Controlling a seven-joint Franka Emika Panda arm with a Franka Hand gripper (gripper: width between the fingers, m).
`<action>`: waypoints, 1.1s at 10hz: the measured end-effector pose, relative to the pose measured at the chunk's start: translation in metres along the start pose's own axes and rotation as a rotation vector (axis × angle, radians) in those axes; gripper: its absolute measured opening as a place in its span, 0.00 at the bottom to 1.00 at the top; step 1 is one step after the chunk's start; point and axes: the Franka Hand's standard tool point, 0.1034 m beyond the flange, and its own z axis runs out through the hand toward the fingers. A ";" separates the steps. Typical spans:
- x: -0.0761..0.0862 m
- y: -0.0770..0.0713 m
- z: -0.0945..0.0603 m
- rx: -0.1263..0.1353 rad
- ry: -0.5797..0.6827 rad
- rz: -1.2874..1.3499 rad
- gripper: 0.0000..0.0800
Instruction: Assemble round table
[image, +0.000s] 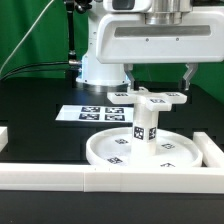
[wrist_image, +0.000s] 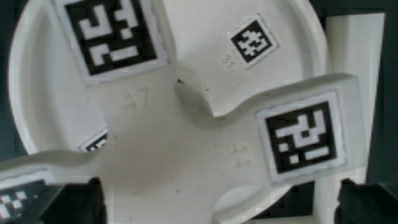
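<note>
1. At the exterior view's left I see the marker board (image: 100, 112) lying flat on the black desk (image: 35, 105).
2. Centre: the round tabletop disc (image: 150, 153) rests rim-up against the white bars (image: 60, 178). The cylinder leg (image: 144, 124) stands upright at its middle.
3. The cross-shaped foot (image: 160, 99) sits on top of the leg.
4. The claw (image: 159, 76) hangs just above the foot, fingers spread and gripping nothing.
5. Judged step: fastening foot to leg. Next move calls for closing on the foot and turning it squarely.
</note>
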 end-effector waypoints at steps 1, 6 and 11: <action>0.000 0.001 0.000 0.000 0.000 -0.092 0.81; 0.009 0.007 -0.003 -0.070 0.041 -0.667 0.81; 0.003 0.016 0.003 -0.082 0.018 -0.916 0.81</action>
